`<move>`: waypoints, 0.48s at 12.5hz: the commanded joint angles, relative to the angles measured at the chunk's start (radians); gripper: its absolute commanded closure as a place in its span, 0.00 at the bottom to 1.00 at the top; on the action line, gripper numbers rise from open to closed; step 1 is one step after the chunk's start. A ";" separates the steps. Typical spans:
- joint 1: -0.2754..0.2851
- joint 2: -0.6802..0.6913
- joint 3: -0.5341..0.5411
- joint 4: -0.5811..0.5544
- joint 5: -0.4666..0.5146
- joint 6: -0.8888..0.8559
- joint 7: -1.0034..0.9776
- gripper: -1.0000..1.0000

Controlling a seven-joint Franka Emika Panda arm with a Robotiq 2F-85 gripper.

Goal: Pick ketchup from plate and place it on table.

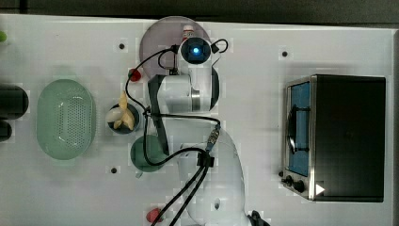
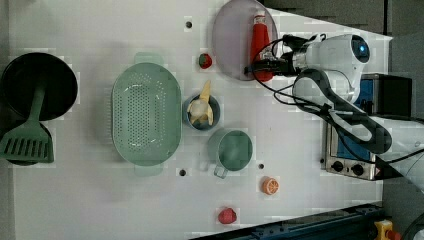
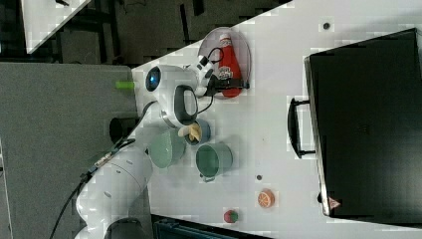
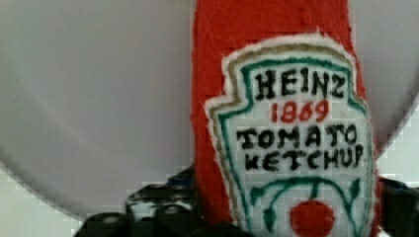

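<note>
The ketchup [image 2: 260, 42] is lying flat on the plate [image 2: 231, 40], its lower body sitting between the claw's [image 2: 260, 66] wide-spread fingers [image 4: 158, 207]. The grasp step is under way; next, squeezing shut, lifting, carrying toward bare table [image 2: 300, 150].

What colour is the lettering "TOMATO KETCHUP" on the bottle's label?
Black, on the white label panel of the slim red ketchup bottle; the wrist view shows it best.

Ketchup [image 3: 228, 62] flat on plate [image 3: 242, 45]

One ketchup bottle [image 2: 260, 42], one plate [image 2: 231, 40], one green basket [image 2: 146, 114], two strawberries [image 2: 205, 61], one green cup [image 2: 232, 148], one toaster oven [image 1: 346, 136]
</note>
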 commanded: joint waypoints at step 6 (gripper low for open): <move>0.004 -0.065 0.012 0.079 0.012 0.004 -0.025 0.37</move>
